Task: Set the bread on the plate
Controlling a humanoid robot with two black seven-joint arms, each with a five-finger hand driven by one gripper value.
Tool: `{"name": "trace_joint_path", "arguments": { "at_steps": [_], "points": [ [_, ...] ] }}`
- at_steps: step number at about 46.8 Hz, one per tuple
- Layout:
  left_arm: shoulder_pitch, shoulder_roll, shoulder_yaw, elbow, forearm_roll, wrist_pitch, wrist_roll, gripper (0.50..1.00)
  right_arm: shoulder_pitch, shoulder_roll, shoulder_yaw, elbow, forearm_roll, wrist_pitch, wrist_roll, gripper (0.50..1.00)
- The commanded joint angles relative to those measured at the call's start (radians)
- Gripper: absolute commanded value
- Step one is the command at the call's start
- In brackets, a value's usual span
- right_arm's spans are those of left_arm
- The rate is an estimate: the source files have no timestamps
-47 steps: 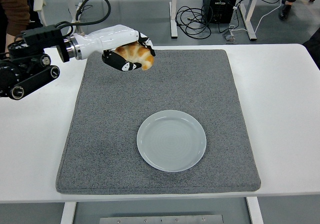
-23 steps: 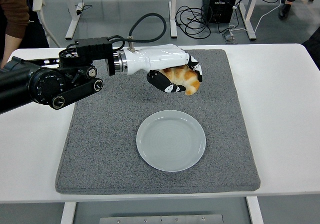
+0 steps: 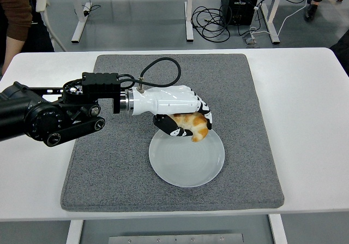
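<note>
Setting: white table (image 3: 305, 113) carrying a grey mat (image 3: 109, 162) that covers most of its middle; grey floor beyond the far edge with cables (image 3: 218, 17) and desk legs.
Left hand (image 3: 182, 118): white shell with black finger joints, over the mat's middle, palm down, fingers curled round the bread from above and from the near side.
Bread (image 3: 193, 126): golden-brown croissant, clasped under the palm, one tip poking out toward the table's near edge; over the plate's far rim; touching the plate or not, cannot tell.
Left arm (image 3: 49, 115): black, coming in from the table's left edge, reaching across the mat's left half; black cable (image 3: 161, 69) looping up from the wrist.
Plate (image 3: 188, 165): round, pale grey-white, flat on the mat's near half, roughly centred between the mat's left and right edges; far rim partly hidden under the hand.
Person (image 3: 16, 15): brown sleeve and dark clothing at the table's far left corner, standing behind the table.
</note>
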Motion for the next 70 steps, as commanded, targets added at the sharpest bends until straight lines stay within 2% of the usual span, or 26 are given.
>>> {"name": "trace_joint_path", "arguments": {
  "at_steps": [1, 15, 38, 47, 70],
  "points": [
    [0.021, 0.001, 0.000, 0.000, 0.004, 0.020, 0.000, 0.500, 0.000, 0.000, 0.000, 0.000, 0.000, 0.000, 0.000, 1.000],
    [0.090, -0.011, 0.000, 0.002, 0.006, 0.070, 0.000, 0.500, 0.000, 0.000, 0.000, 0.000, 0.000, 0.000, 0.000, 1.000],
    [0.141, -0.028, 0.000, 0.019, 0.006, 0.085, 0.000, 0.500, -0.001, 0.000, 0.000, 0.000, 0.000, 0.000, 0.000, 1.000],
    [0.162, -0.056, 0.000, 0.045, 0.004, 0.089, 0.000, 0.500, 0.000, 0.000, 0.000, 0.000, 0.000, 0.000, 0.000, 1.000],
    [0.199, -0.062, -0.008, 0.085, -0.012, 0.096, 0.000, 0.500, 0.000, 0.000, 0.000, 0.000, 0.000, 0.000, 0.000, 1.000]
  ]
}}
